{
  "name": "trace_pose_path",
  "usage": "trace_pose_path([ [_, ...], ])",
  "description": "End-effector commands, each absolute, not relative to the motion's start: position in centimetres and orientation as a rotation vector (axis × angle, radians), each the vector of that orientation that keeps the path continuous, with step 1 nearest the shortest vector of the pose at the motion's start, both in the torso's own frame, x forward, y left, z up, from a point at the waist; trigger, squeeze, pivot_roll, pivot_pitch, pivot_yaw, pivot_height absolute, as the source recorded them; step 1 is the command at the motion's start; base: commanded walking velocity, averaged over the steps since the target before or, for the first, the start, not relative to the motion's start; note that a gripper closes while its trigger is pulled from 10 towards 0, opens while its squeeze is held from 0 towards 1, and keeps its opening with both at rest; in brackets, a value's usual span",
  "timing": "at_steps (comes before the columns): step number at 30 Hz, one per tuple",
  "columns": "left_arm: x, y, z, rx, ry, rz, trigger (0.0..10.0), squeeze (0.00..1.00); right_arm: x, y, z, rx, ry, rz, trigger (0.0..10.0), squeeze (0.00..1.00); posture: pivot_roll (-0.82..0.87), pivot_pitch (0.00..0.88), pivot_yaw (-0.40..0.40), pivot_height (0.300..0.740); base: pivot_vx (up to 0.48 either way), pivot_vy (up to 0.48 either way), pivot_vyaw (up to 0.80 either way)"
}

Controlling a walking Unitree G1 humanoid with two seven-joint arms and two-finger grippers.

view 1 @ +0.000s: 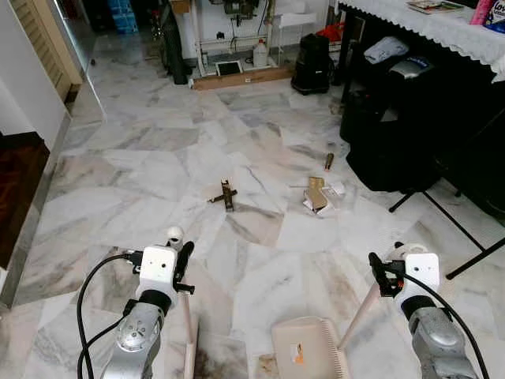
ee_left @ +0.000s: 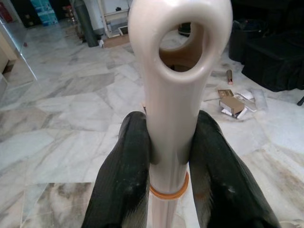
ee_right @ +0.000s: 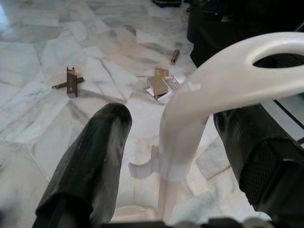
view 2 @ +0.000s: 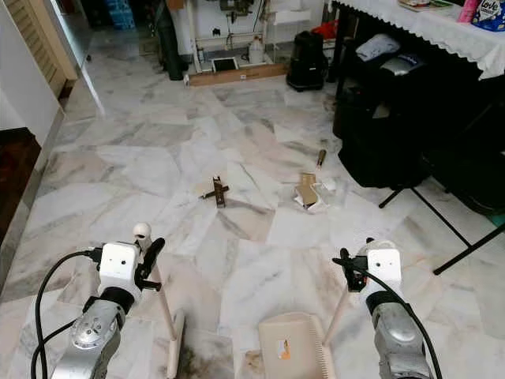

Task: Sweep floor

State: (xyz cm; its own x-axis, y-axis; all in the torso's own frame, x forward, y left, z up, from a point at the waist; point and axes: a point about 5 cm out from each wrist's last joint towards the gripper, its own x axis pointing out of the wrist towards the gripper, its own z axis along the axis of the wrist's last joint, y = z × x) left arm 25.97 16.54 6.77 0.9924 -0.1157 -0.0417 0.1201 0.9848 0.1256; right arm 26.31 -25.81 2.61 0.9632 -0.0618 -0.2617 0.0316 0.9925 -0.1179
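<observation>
My left gripper (view 1: 183, 262) is shut on a cream broom handle (ee_left: 176, 95) just below its ring-shaped top. The handle runs down to the broom head (view 2: 175, 341) on the marble floor in front of me. My right gripper (view 1: 380, 272) is shut on the white dustpan handle (ee_right: 190, 114), which slants down to the cream dustpan (view 1: 306, 346) lying between the two arms. Ahead on the floor lie a brown scrap (view 1: 227, 195), a small cardboard box with paper bits (view 1: 317, 196) and a small brown cylinder (view 1: 329, 161).
A black table with a white lace cloth (view 1: 442, 28) stands at the right, with black bags (view 1: 387, 134) and stand legs (view 1: 442, 213) beneath it. A white wall and a dark wooden step (view 1: 16, 181) lie to the left. Bottles and boxes (view 1: 245, 67) line the far wall.
</observation>
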Motion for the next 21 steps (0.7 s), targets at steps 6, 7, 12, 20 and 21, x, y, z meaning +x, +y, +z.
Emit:
trace_pose_path([
  [6, 26.01, 16.96, 7.0, 0.145, 0.015, -0.116, 10.0, 0.0, 26.61, -26.0, 2.66, -0.116, 0.272, -0.052, 10.0, 0.0, -0.02, 0.0, 0.033, 0.74, 0.0, 0.0, 0.0],
  [7, 26.01, 16.96, 7.0, 0.145, 0.015, -0.116, 10.0, 0.0, 26.61, -26.0, 2.66, -0.116, 0.272, -0.052, 10.0, 0.0, -0.02, 0.0, 0.033, 0.74, 0.0, 0.0, 0.0],
  [12, 26.03, 17.07, 7.19, 0.148, 0.01, -0.113, 10.0, 0.0, 26.88, -25.91, 2.66, -0.111, 0.272, -0.051, 10.0, 0.0, -0.02, 0.0, 0.035, 0.74, 0.0, 0.0, 0.0],
  [20, 25.96, 17.08, 7.46, 0.152, 0.003, -0.114, 10.0, 0.0, 26.91, -26.58, 2.61, -0.125, 0.291, -0.058, 10.0, 0.0, -0.01, 0.0, 0.033, 0.74, 0.0, 0.0, 0.0],
  [21, 25.97, 17.07, 7.53, 0.152, 0.001, -0.113, 10.0, 0.0, 26.93, -26.62, 2.61, -0.126, 0.292, -0.059, 10.0, 0.0, -0.01, 0.0, 0.032, 0.74, 0.0, 0.0, 0.0],
])
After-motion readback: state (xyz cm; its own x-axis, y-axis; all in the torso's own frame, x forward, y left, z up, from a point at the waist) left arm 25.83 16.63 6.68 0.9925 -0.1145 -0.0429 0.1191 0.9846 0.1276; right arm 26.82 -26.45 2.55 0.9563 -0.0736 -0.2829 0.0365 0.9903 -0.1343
